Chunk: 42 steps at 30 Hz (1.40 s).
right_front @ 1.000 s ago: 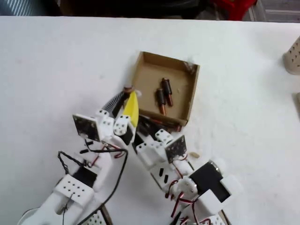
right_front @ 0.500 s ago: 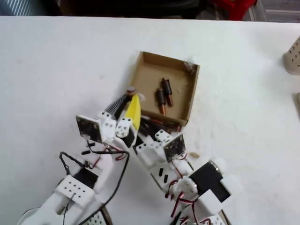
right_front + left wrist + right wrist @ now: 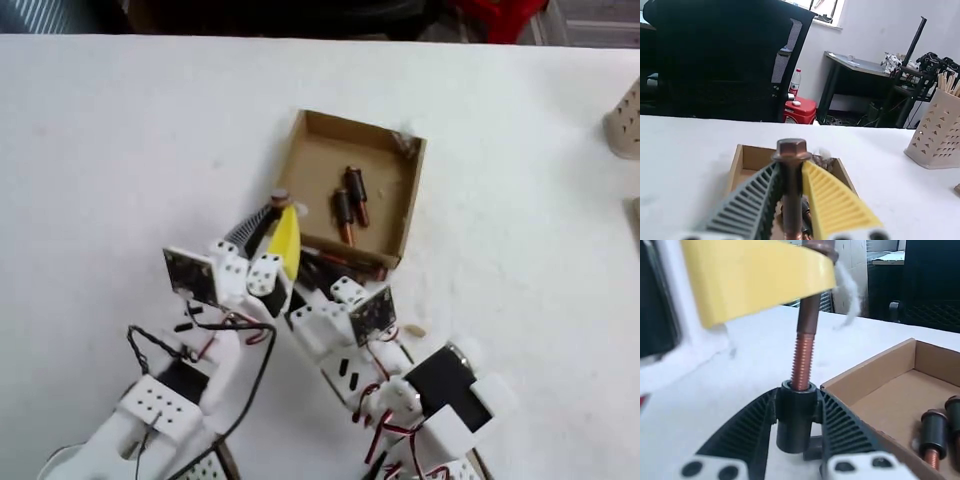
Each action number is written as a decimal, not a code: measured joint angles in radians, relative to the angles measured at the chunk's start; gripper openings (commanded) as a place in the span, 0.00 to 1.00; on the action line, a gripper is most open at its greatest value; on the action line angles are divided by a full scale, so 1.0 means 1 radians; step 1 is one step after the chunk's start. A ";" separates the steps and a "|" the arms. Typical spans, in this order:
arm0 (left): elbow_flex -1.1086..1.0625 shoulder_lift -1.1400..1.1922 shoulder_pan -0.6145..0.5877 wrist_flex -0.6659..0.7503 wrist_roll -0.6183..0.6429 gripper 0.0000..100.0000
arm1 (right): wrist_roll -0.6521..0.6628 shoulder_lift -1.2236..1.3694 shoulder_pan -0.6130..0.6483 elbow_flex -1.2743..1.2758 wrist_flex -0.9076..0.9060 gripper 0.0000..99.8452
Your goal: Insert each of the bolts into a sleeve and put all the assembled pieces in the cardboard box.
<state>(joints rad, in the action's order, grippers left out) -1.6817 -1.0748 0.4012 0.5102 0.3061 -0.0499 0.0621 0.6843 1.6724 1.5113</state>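
1. The white table [image 3: 120, 130] spreads under both your claws and carries everything else.
2. The brown cardboard box [image 3: 318, 165] sits open-topped just beyond the fingertips of both claws. Its near wall is close beside the left claw's yellow finger.
3. The beige perforated holder [image 3: 625, 120] stands well off from both claws, past the far side of the box from the left claw.
4. Your left claw [image 3: 275, 205], with one grey ribbed finger and one yellow finger, is closed down to the width of a bolt shank and grips the shank between its fingers.
5. Your right claw [image 3: 796, 402], with black ribbed fingers, is pinched onto a sleeve directly below the left claw's yellow finger.
6. The copper hex-head bolt [image 3: 791, 190] stands upright between the left claw's fingers, its head poking out above their tips. Its threaded end [image 3: 804, 360] meets the mouth of the sleeve held by the right claw; you cannot tell how deep it sits.
7. The two assembled pieces [image 3: 343, 215] lie side by side on the box floor, ahead of both claws and apart from them.
8. The black cylindrical sleeve [image 3: 795, 420] is held between the right claw's fingertips, just outside the box wall.
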 measured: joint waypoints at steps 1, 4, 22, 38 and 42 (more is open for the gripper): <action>0.000 0.000 0.000 0.000 0.000 0.02 | 0.000 0.000 0.000 0.000 0.000 0.02; -0.005 0.000 0.000 -0.002 0.000 0.02 | 0.000 0.000 0.000 0.000 0.000 0.02; -0.005 -0.002 0.046 -0.176 -0.058 0.02 | 0.000 0.000 -0.035 0.000 -0.002 0.02; -0.005 -0.002 0.046 -0.325 -0.058 0.27 | 0.003 0.000 -0.094 -0.020 -0.002 0.02; -0.005 -0.006 0.041 -0.371 -0.058 0.40 | 0.003 0.002 -0.109 -0.020 -0.002 0.02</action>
<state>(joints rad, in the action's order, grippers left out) -1.6863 -1.0810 0.4427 0.1389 0.2478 -0.0468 0.0637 0.5754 1.6525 1.5098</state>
